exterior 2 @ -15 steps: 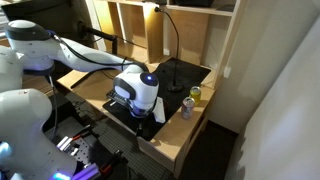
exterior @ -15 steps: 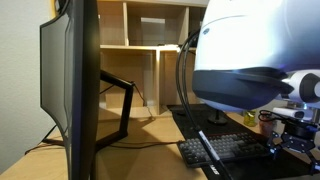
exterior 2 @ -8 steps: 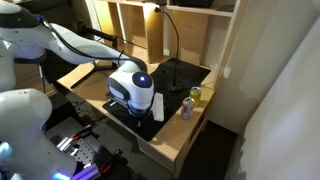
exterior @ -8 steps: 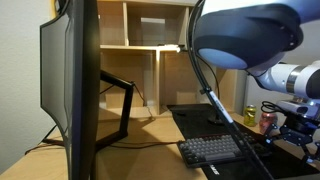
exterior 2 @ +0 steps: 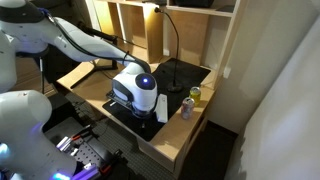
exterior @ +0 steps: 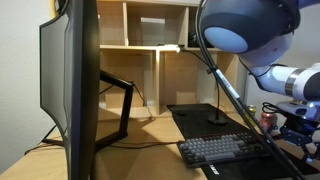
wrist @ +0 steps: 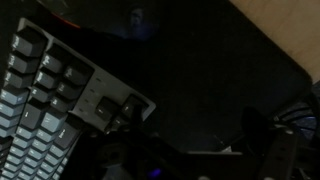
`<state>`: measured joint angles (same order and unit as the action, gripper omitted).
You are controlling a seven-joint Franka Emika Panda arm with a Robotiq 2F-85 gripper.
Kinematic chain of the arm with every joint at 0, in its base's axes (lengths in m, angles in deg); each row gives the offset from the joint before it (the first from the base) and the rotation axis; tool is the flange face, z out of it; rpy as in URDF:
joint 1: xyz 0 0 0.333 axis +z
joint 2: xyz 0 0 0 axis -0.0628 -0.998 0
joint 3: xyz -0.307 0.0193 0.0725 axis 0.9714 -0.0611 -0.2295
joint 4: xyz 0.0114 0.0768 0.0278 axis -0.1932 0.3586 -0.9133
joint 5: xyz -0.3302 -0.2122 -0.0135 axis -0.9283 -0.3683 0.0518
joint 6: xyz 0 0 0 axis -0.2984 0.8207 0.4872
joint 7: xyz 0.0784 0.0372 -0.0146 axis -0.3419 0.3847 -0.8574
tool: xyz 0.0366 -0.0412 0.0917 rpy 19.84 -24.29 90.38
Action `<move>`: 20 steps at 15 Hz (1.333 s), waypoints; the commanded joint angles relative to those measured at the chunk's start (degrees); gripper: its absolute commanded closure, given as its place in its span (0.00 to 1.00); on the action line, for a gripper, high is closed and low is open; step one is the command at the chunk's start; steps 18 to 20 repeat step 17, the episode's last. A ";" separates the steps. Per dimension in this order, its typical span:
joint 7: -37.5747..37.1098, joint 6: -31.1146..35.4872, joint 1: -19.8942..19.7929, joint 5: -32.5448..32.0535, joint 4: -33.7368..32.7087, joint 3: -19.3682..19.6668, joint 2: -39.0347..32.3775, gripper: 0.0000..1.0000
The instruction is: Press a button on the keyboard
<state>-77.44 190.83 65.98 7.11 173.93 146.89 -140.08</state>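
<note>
- Here the compact rectangular dark grey mechanical keyboard (exterior: 225,150), with its rows of small grey keycaps, lies flat on a large black desk mat (exterior: 195,112) that covers part of the light wooden tabletop (exterior: 150,130).
- In the wrist view the keyboard (wrist: 45,100) fills the left side, its keys pale against the dark mat, and one of its corners points toward the middle of the picture.
- The robot's dark tool (exterior: 296,130) hangs just beside the keyboard's right end in an exterior view, partly cut off by the picture's edge. In the wrist view only blurred black shapes of it show along the bottom.
- The tool is fully open and holds nothing, but I cannot tell whether it touches the keyboard.
- The white robot arm (exterior 2: 75,45) bends down over the keyboard, and its rounded white and black wrist (exterior 2: 138,88) hides most of the keys in the other exterior view.
- Behind the keyboard, on the mat, stands the round base of a black gooseneck desk lamp (exterior: 217,120).
- A small drink can (exterior 2: 188,106) stands near the keyboard, beyond the end where the tool is, with a second can (exterior 2: 196,94) just beside it.
- A large dark flat monitor (exterior: 75,90) on a black stand rises well apart from the keyboard, off its other end.
- Light wooden open shelves (exterior: 140,35) stand behind the keyboard and the lamp.
</note>
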 commanded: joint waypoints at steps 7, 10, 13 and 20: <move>0.31 19.11 -5.24 0.07 -1.89 -8.55 13.71 0.00; 0.13 23.21 -6.23 -6.09 0.71 -6.28 19.12 0.00; -0.03 19.44 -0.01 -13.37 5.53 5.84 19.05 0.00; 0.14 15.75 0.59 -19.51 5.88 11.60 16.63 0.00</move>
